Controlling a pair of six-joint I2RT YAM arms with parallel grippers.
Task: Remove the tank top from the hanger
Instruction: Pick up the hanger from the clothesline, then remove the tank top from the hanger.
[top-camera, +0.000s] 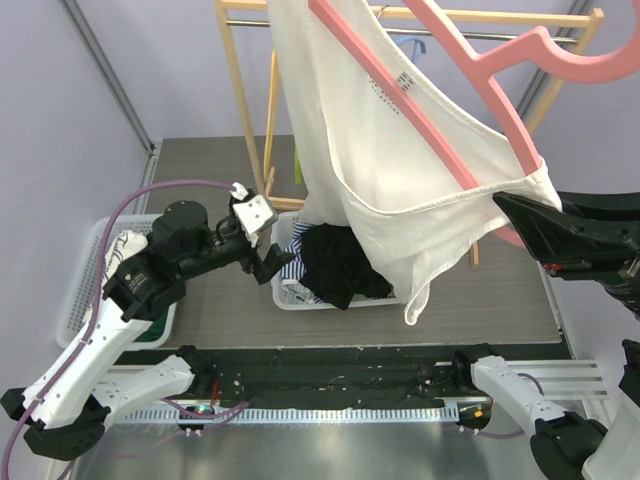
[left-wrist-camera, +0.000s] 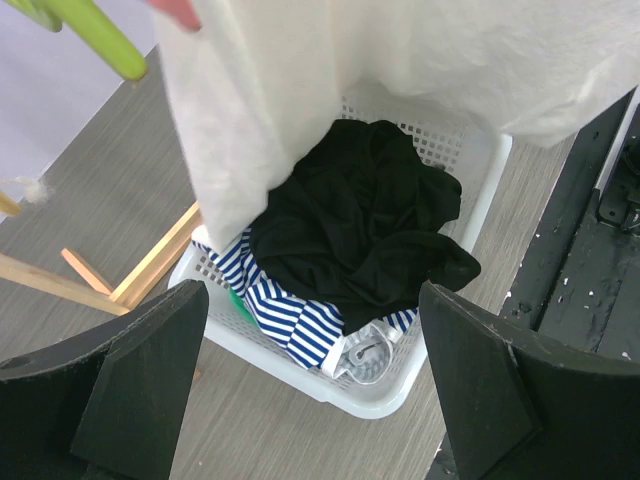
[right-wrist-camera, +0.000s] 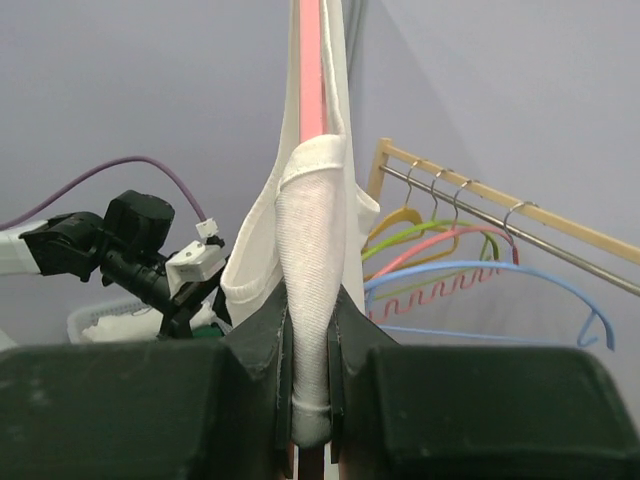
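Note:
A white tank top (top-camera: 400, 150) hangs on a pink hanger (top-camera: 480, 70), held high over the table. My right gripper (top-camera: 515, 215) is shut on the tank top's strap and the hanger's end; in the right wrist view the white strap (right-wrist-camera: 310, 300) is pinched between the jaws with the pink hanger (right-wrist-camera: 310, 60) running up behind it. My left gripper (top-camera: 268, 262) is open and empty, well above the basket's left side. In the left wrist view its fingers (left-wrist-camera: 130, 400) frame the basket, with the tank top's hem (left-wrist-camera: 260, 120) hanging above.
A white basket (top-camera: 285, 297) holds a black garment (top-camera: 335, 265) and a blue-striped one (left-wrist-camera: 290, 310). A wooden rack (top-camera: 245, 110) stands behind, with coloured hangers (right-wrist-camera: 470, 270) on its rail. Another white basket (top-camera: 85, 290) sits at the far left.

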